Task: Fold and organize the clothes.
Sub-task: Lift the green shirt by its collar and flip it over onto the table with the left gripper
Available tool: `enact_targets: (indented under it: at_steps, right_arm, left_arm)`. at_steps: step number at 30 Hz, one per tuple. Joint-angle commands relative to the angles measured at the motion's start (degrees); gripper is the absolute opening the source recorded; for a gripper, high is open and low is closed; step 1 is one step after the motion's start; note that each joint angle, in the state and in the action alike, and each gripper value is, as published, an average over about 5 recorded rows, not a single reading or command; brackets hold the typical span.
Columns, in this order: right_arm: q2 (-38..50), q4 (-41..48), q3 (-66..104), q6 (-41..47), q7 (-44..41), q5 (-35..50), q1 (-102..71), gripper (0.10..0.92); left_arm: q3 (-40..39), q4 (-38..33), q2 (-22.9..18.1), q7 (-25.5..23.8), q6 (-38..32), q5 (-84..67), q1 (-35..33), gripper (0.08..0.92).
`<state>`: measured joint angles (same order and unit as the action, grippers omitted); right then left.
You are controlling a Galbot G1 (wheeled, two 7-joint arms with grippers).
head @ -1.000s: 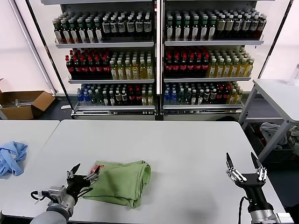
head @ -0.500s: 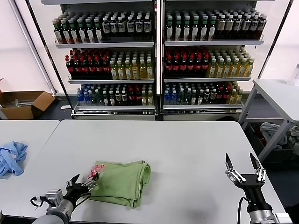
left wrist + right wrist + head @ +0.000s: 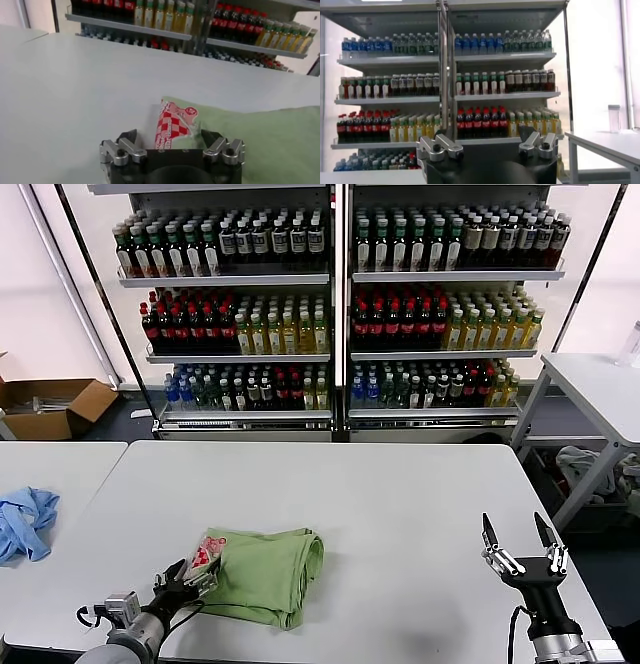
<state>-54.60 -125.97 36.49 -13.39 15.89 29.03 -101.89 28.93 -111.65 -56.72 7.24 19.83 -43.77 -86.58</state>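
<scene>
Two views are showing you the polo shirt (image 3: 262, 571) lower left — both show its checkered logo (image 3: 170, 127) between the left gripper's (image 3: 196, 574) spread jaws, now lower; right gripper (image 3: 522, 546) is hanging open.

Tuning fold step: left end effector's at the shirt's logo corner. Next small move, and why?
Probably close the left end effector on the folded light green polo shirt: its open jaws straddle the lifted corner with the red-and-white checkered logo print. The right end effector hovers open, away from the shirt.
</scene>
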Motion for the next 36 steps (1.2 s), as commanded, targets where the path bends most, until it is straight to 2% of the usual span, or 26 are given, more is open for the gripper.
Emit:
enact_targets:
  at_steps: [1, 9, 15, 22, 25, 28, 33, 36]
  right_arm:
    - [0.0, 0.0, 0.1, 0.0, 0.0, 0.1, 0.2, 0.823]
    - [0.0, 0.2, -0.2, 0.1, 0.0, 0.1, 0.8, 0.823]
    - [0.0, 0.4, -0.7, 0.1, 0.0, 0.1, 1.3, 0.823]
    - [0.6, 0.2, -1.4, 0.4, 0.1, 0.1, 2.8, 0.823]
    - [0.9, 0.2, -2.4, 0.7, 0.1, 0.1, 4.4, 0.823]
    - [1.1, 0.3, -3.5, 1.0, 0.2, 0.2, 5.9, 0.823]
    - [1.3, 1.0, -4.9, 0.8, 0.2, 0.3, 7.2, 0.823]
    - [1.4, 1.2, -5.1, 0.7, 0.2, 0.4, 7.4, 0.823]
  left_arm:
    - [-1.0, 1.0, 0.1, -2.1, -3.7, 1.7, -0.2, 0.793]
    - [-2.1, -0.5, 0.6, 0.0, -6.8, 5.2, -1.0, 0.576]
    - [-1.5, -1.9, 1.8, 1.3, -7.5, 6.2, -1.6, 0.368]
    - [1.9, -4.0, 3.9, 4.0, -7.4, 5.5, -2.5, 0.169]
    - [8.0, -5.3, 5.7, 6.0, -6.8, 3.6, -3.5, 0.114]
    - [18.0, -6.5, 8.1, 6.9, -5.5, 0.7, -4.9, 0.106]
    - [36.8, -8.1, 13.1, 3.6, -1.0, -4.7, -5.7, 0.106]
    - [43.6, -9.9, 15.9, 0.5, 2.0, -6.8, -5.1, 0.106]
